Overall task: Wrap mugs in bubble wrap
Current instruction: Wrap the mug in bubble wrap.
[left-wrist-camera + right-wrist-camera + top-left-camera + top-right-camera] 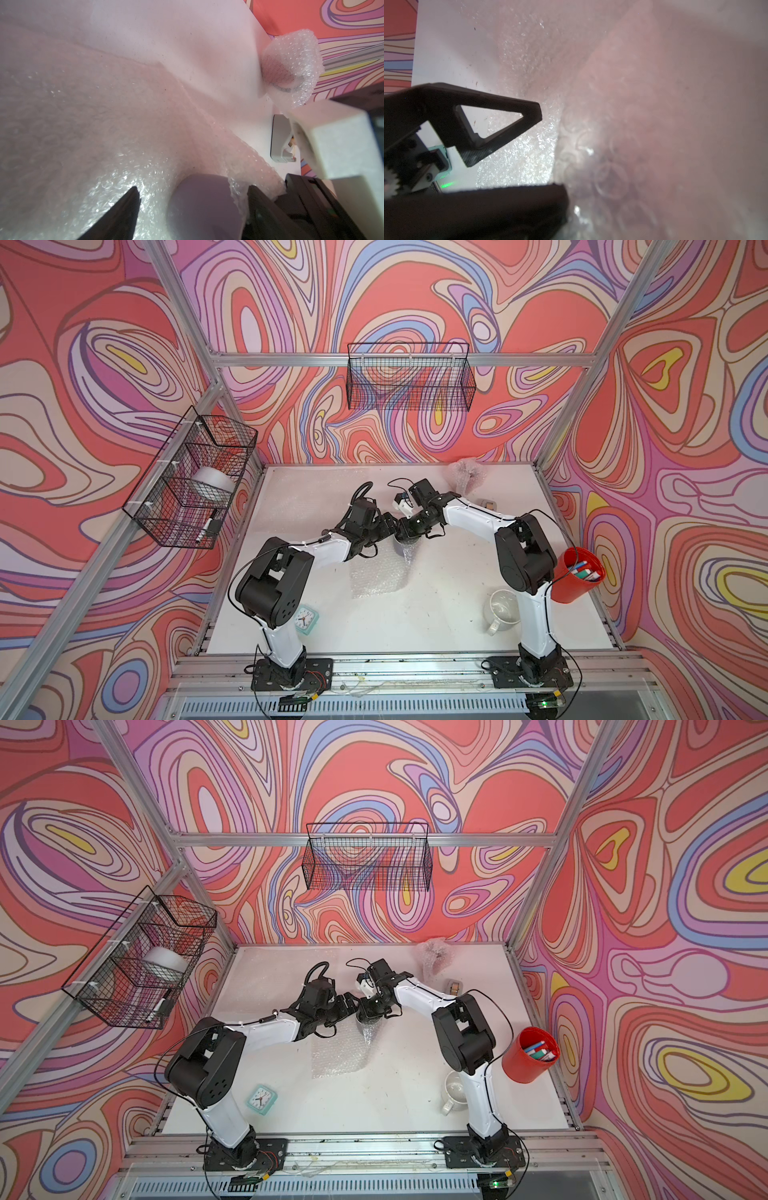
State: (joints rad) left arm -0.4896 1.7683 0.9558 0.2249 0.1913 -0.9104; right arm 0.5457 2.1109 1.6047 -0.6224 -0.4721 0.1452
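Mug (203,209), lavender, bench (436,614) centre, likely slick, breakable, best gripped across body — left gripper (193,188) wide astride it, right gripper (560,203) pinched shut on limp bubble wrap (374,576).

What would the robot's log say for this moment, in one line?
step: wrapping lavender mug | left gripper: open, either side of it | right gripper: shut on bubble wrap | white mug: unwrapped
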